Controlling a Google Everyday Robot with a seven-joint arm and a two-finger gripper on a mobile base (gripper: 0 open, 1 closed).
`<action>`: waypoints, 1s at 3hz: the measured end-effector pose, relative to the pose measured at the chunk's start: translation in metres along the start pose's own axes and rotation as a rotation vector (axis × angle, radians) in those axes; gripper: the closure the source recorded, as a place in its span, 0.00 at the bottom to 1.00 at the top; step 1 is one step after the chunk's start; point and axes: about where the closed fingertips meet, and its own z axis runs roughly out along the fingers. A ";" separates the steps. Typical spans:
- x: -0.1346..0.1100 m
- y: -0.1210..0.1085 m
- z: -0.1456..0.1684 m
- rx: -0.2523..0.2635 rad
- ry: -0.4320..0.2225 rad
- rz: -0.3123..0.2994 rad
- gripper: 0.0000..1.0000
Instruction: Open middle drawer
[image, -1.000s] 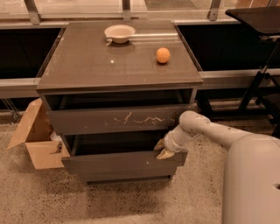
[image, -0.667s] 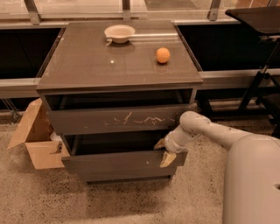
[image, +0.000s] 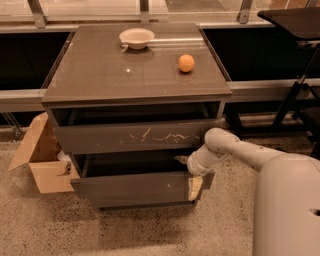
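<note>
The middle drawer (image: 135, 189), a dark grey-brown plain front with one tiny white speck, stands pulled out some way from the cabinet, with its dark inside showing above the front. My gripper (image: 189, 175) is at the right end of that front. It straddles the top edge: one tan finger (image: 182, 159) is inside the drawer and the other finger (image: 194, 188) lies over the front face. My white arm (image: 235, 150) reaches in from the right.
The scratched drawer front (image: 140, 136) above juts out slightly. A white bowl (image: 136, 37) and an orange (image: 186, 63) sit on the cabinet top (image: 100, 75). An open cardboard box (image: 42, 162) stands at the left. A black stand (image: 295, 85) and my body (image: 287, 210) are at the right.
The gripper has opened wider at the drawer's right end. The drawer front has hardly moved.
</note>
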 end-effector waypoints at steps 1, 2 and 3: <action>-0.003 0.014 0.011 -0.059 -0.014 0.005 0.00; -0.007 0.029 0.018 -0.105 -0.031 0.013 0.00; -0.016 0.043 0.013 -0.119 -0.046 0.004 0.19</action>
